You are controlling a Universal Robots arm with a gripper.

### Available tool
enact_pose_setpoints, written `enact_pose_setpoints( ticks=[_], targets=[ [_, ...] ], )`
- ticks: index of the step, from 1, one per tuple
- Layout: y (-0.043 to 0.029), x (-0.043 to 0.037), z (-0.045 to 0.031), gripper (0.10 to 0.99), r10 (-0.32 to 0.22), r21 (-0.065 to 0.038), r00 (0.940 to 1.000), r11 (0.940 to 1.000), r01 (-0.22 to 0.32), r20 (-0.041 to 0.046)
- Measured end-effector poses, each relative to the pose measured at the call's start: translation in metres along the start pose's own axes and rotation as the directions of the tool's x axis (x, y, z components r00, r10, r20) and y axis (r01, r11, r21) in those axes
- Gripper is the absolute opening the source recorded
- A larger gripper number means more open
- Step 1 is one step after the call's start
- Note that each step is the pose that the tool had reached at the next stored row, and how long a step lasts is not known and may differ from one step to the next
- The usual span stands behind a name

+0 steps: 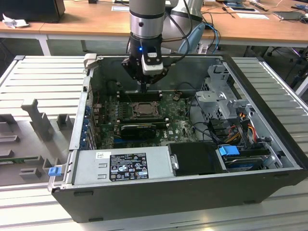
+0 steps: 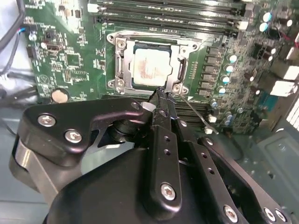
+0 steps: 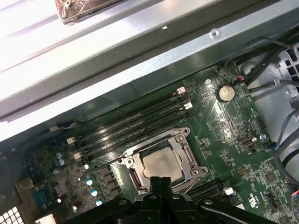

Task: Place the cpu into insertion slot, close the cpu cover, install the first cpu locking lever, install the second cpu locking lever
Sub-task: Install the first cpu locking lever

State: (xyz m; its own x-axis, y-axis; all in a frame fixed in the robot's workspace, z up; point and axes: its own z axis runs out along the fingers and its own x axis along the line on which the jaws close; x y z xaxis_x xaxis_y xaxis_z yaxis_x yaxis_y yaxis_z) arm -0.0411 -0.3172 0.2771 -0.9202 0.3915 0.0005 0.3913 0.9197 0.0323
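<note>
The case wall (image 1: 80, 129) stands well apart on the exterior view's left; the gripper (image 1: 143, 89) is clenched, tip just beside the cpu cover (image 2: 154, 39), which lies over the cpu (image 2: 149, 65) in the insertion slot (image 2: 125, 70); a thin lever (image 2: 196, 112) runs near the tip; the drive cage (image 1: 219, 94) is well apart on the exterior view's right.

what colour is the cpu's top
The cpu is pale silver-beige with faint reddish smudges; clearest in the second wrist view.
</note>
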Motion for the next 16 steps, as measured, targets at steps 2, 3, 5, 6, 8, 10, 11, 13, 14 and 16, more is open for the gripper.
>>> enact_pose_setpoints(
  ticks=[2,3,5,6,8,10,11,13,14,16],
  targets=[
    [0.0,0.0,0.0,0.106,-0.032,0.0,0.9995,0.9995,0.032,-0.001],
    [0.0,0.0,0.0,0.106,-0.049,0.0,0.9988,0.9988,0.049,-0.0016],
    [-0.0001,0.0,0.0001,0.106,-0.085,0.0,0.9964,0.9964,0.085,-0.0027],
    [-0.0001,-0.0001,0.0001,0.106,-0.103,0.0,0.9947,0.9947,0.103,-0.0032],
    [-0.0002,-0.0001,0.0001,0.106,-0.144,0.0,0.9895,0.9895,0.144,-0.0046],
    [-0.0002,-0.0001,0.0,0.106,-0.178,0.0,0.984,0.984,0.178,-0.0057],
    [-0.0002,-0.0001,0.0,0.106,-0.205,-0.001,0.9787,0.9787,0.205,-0.0066],
    [-0.0002,-0.0001,0.0,0.106,-0.236,-0.001,0.9716,0.9717,0.236,-0.0076],
    [-0.0002,-0.0001,0.0001,0.106,-0.246,-0.001,0.9691,0.9692,0.246,-0.0079],
    [-0.0002,-0.0001,0.0005,0.106,-0.314,-0.002,0.9495,0.9496,0.314,-0.0101]
  ],
)
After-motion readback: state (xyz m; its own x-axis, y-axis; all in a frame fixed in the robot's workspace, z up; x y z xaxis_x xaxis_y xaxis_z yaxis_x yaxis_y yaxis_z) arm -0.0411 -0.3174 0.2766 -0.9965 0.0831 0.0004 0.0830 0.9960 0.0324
